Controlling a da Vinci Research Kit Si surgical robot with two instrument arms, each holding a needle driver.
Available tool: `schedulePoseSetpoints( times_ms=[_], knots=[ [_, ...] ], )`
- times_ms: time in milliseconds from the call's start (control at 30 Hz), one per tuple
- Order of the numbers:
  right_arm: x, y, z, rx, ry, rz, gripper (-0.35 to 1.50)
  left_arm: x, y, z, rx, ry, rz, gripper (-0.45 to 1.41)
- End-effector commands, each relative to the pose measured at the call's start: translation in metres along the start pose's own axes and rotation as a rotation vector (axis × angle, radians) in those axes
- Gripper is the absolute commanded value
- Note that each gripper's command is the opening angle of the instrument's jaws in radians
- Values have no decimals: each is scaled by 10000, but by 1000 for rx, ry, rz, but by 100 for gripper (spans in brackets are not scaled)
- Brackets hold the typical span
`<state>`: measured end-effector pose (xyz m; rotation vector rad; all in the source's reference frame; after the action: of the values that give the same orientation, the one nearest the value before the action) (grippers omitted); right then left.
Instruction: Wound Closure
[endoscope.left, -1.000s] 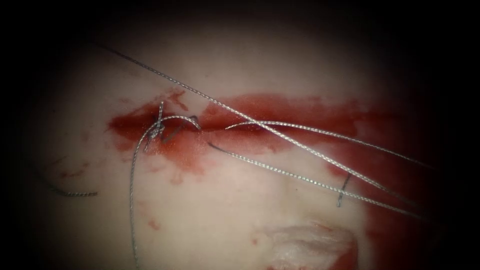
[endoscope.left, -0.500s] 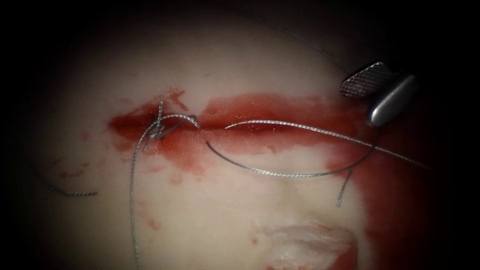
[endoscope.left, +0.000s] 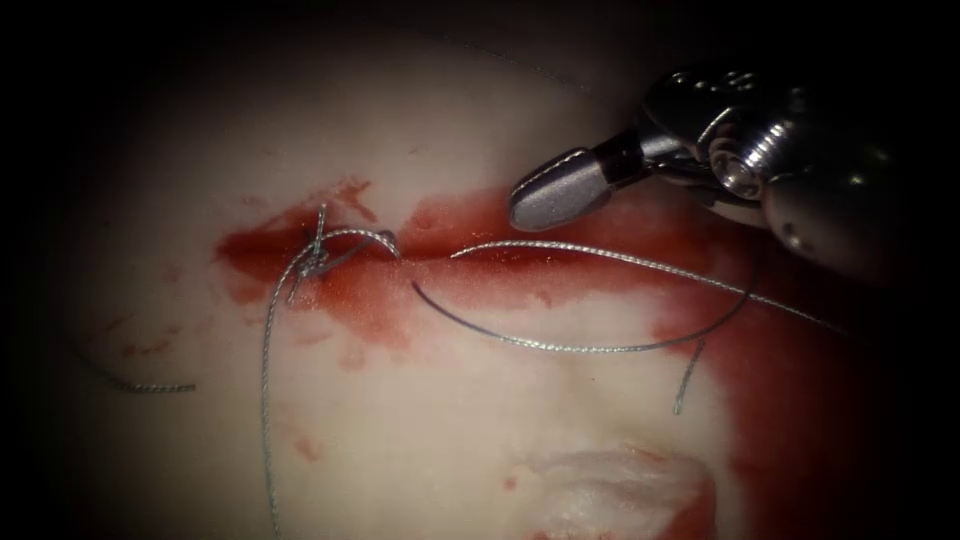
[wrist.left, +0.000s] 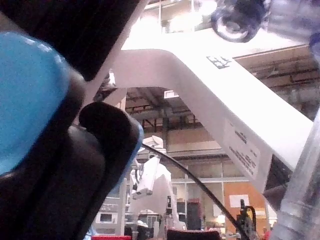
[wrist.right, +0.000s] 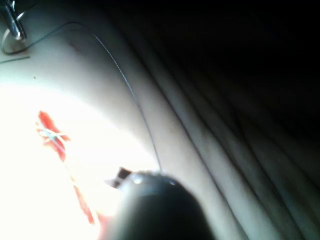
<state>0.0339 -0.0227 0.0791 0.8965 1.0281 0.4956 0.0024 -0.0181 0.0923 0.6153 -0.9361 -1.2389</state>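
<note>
The tissue (endoscope.left: 430, 440) has a cut (endoscope.left: 470, 250) running left to right, wet with red fluid. At the cut's left end sits a tied knot (endoscope.left: 315, 260). My right tool (endoscope.left: 555, 190) comes in from the upper right and hovers just above the cut's middle, jaws together with nothing seen between them. A slack loop of thread (endoscope.left: 590, 350) leaves the tissue below the cut and rises behind the tool's wrist. In the right wrist view a fine thread (wrist.right: 130, 95) runs up to the tool's body. I cannot tell where the needle is.
Another thread strand (endoscope.left: 620, 262) lies along the cut and runs off to the right. A long tail (endoscope.left: 265, 400) hangs down from the knot. Short cut ends of thread lie at the lower left (endoscope.left: 150, 387) and to the right (endoscope.left: 686, 380). Pale fat (endoscope.left: 620, 485) shows at the lower edge.
The taut strands toward the lower right went slack into a loop. My right tool came in from the right and moved left over the cut; its jaws, open half a second ago, now look shut.
</note>
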Motion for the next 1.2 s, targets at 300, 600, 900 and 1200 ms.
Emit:
schedulePoseSetpoints(
  times_ms=[300, 600, 900, 1200],
  knots=[
    [-23, 40, 67, -179, -111, -11, -35, -11, -4, 6, -10, -15, 3, -45],
    [-33, 58, 76, -193, -97, -21, -35, -10, -8, 9, -14, -17, 0, -45],
    [-32, 66, 79, -252, -73, -11, -35, -9, -12, 12, -8, -13, -1, -45],
    [-38, 59, 93, -219, -101, 82, -35, -8, -11, 12, -6, -11, 1, -45]
  ],
)
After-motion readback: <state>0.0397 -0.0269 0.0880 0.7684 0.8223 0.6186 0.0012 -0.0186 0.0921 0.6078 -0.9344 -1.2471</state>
